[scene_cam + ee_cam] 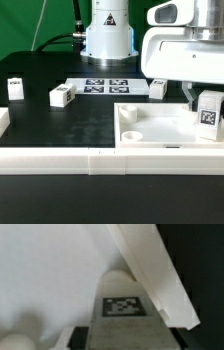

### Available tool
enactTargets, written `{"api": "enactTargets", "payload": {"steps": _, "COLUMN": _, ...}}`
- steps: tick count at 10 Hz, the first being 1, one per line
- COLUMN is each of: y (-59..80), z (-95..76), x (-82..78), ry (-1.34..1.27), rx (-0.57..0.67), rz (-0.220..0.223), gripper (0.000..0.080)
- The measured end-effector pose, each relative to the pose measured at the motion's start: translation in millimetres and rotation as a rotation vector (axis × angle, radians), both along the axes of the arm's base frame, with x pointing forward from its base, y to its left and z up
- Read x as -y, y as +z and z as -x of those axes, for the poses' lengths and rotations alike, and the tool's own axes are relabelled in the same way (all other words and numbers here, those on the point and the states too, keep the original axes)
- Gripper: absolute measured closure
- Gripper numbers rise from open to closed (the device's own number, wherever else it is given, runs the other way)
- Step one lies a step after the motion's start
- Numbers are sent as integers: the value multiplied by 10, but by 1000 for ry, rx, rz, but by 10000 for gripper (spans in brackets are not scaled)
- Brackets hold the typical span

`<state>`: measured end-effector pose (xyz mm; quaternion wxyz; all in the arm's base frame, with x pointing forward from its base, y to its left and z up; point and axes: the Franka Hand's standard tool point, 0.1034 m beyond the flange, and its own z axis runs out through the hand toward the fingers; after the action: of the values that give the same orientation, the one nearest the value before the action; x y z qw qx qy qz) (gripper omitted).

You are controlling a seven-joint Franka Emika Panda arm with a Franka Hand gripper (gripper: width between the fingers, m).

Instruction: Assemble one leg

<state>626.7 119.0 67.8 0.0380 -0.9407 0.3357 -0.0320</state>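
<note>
In the exterior view the tool (204,99) hangs at the exterior view's right, over the right part of the white tray (150,126). It is clamped on the leg (209,117), which stands upright in its grip with the black-and-white tag (209,115) facing the camera. Whether the leg's lower end touches the tray floor cannot be told. Three loose pegs of the same kind stand on the black tabletop (60,125) behind the tray: one far to the exterior view's left (14,88), one nearer the middle (62,96) and one just beyond the tray's back edge (158,88). The marker board (105,86) lies flat between the last two, in front of the robot base (108,35). A long white rail (90,160) runs along the front. In the wrist view the leg (120,288) fills the middle, held on both sides by the tool (122,336) – only the dark inner edges of the fingers show beside it (the rest is cut off). Its tag (125,306) is sharp, and its rounded end points at the pale, blurred tray floor (50,274). The tray's raised wall (150,274) slants past close beside the leg, and beyond the wall lies the dark tabletop (200,269).
</note>
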Motion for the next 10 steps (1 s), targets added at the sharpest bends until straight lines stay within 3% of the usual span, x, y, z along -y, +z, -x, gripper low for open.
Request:
{"api": "enactTargets", "payload": {"steps": 4, "y": -7, "z": -5, "x": 13, "ry": -502, "rx": -23, "rz": -63, "gripper": 509}}
{"api": "enactTargets", "payload": {"steps": 8, "y": -12, "z": -4, "x": -6, "ry": -787, "rx": -44, "rz": -104, "gripper": 509}}
{"api": "enactTargets", "payload": {"steps": 9, "y": -12, "z": -2, "x": -19, "ry": -813, "rx": -49, "rz": -112, "gripper": 459}}
{"api": "enactTargets", "payload": {"steps": 10, "y": -12, "z": -2, "x": -21, "ry": -781, "rx": -46, "rz": -109, "gripper": 459}}
